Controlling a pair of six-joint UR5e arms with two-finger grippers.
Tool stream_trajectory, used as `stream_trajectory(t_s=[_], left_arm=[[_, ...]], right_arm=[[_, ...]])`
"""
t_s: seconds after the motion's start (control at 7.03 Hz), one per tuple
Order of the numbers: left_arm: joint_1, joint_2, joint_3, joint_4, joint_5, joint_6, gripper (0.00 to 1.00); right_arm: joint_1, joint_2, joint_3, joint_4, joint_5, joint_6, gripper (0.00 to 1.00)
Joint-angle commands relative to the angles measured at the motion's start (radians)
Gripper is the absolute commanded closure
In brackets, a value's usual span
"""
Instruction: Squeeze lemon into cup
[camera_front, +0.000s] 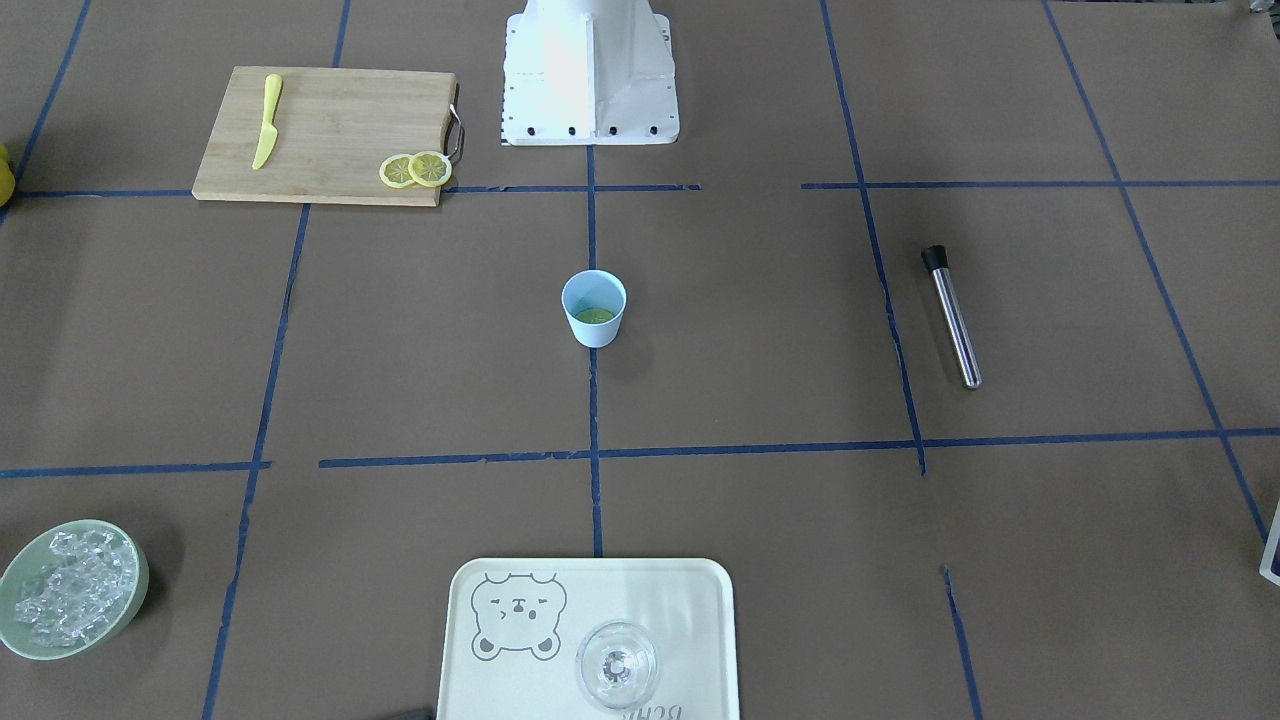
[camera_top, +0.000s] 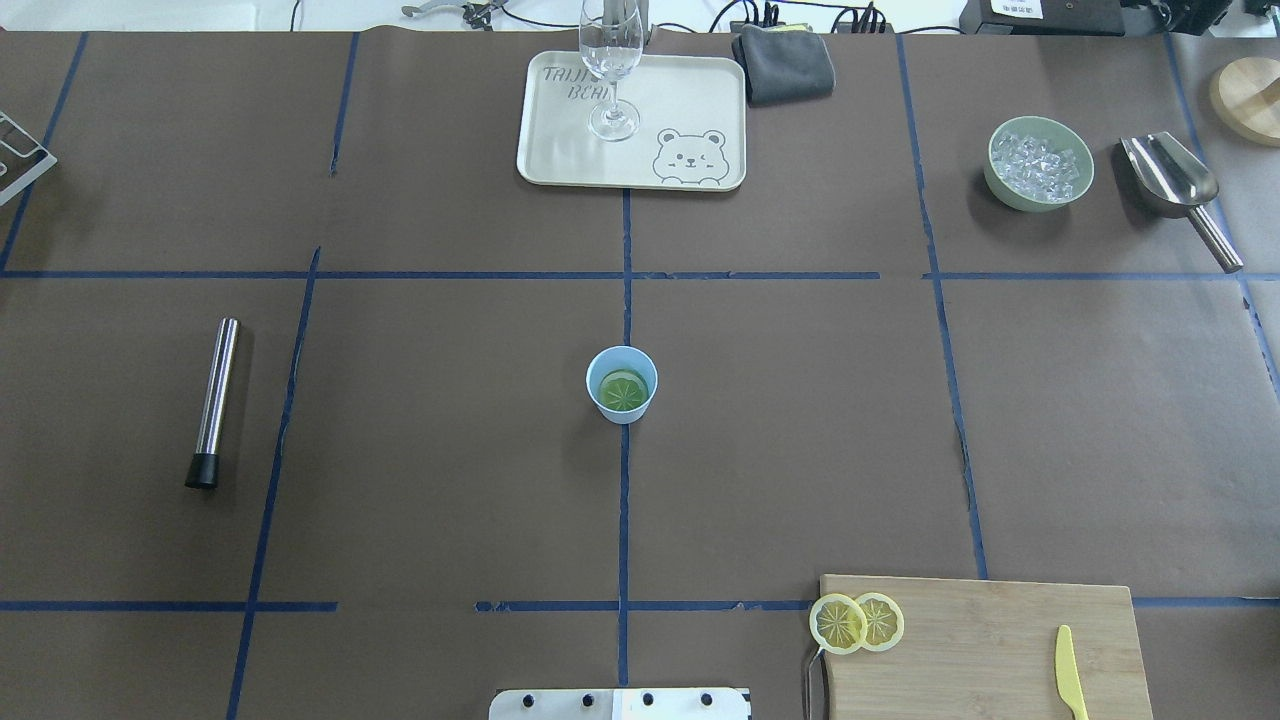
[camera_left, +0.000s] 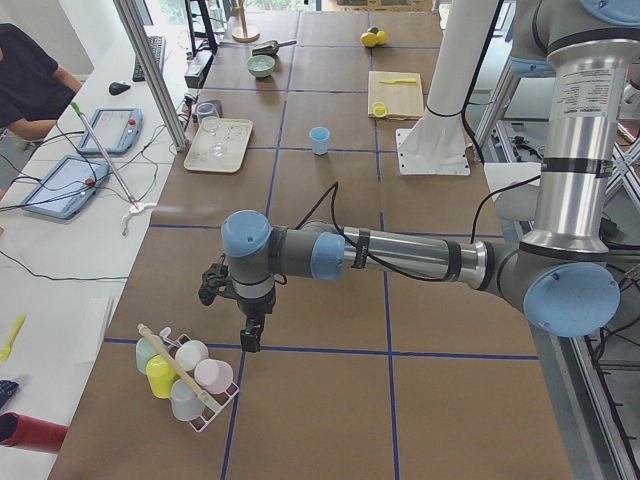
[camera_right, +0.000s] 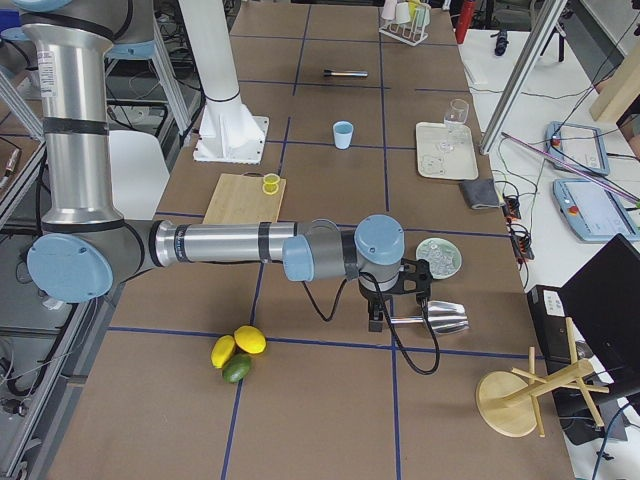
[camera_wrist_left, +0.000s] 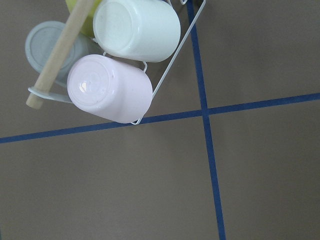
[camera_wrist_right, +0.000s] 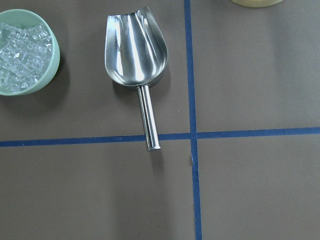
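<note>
The light-blue cup (camera_top: 621, 385) stands upright at the table's centre, with one lime slice (camera_top: 622, 391) lying flat inside it. Two lemon slices (camera_top: 857, 622) overlap on the corner of a wooden cutting board (camera_top: 990, 640). The cup also shows in the front view (camera_front: 594, 308). My left gripper (camera_left: 251, 336) hangs far from the cup over a rack of cups (camera_wrist_left: 120, 60). My right gripper (camera_right: 378, 318) hangs over a metal scoop (camera_wrist_right: 137, 65), also far from the cup. Both grippers show only in side views, and they are open.
A yellow knife (camera_top: 1069, 685) lies on the board. A steel muddler (camera_top: 213, 400) lies to the left. A tray (camera_top: 690, 100) holds a clear glass (camera_top: 610, 70). A green bowl of ice (camera_top: 1038, 165) is beside the scoop. Whole lemons and a lime (camera_right: 237, 352) lie at the right end.
</note>
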Motion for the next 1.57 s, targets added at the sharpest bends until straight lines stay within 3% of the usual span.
stream_trajectory(t_s=[0.0,0.71,1.42], left_arm=[[0.003,-0.003,0.010,-0.045,-0.003,0.000,0.00],[0.001,0.031,0.033,-0.042,-0.148,0.087,0.00],[0.001,0.030,0.032,-0.045,-0.146,0.090,0.00]], right_arm=[[-0.001,0.001,0.001,0.000,0.000,0.001,0.00],[-0.001,-0.002,-0.005,-0.001,0.009,0.001,0.00],[-0.001,-0.005,-0.005,0.000,0.008,0.001,0.00]])
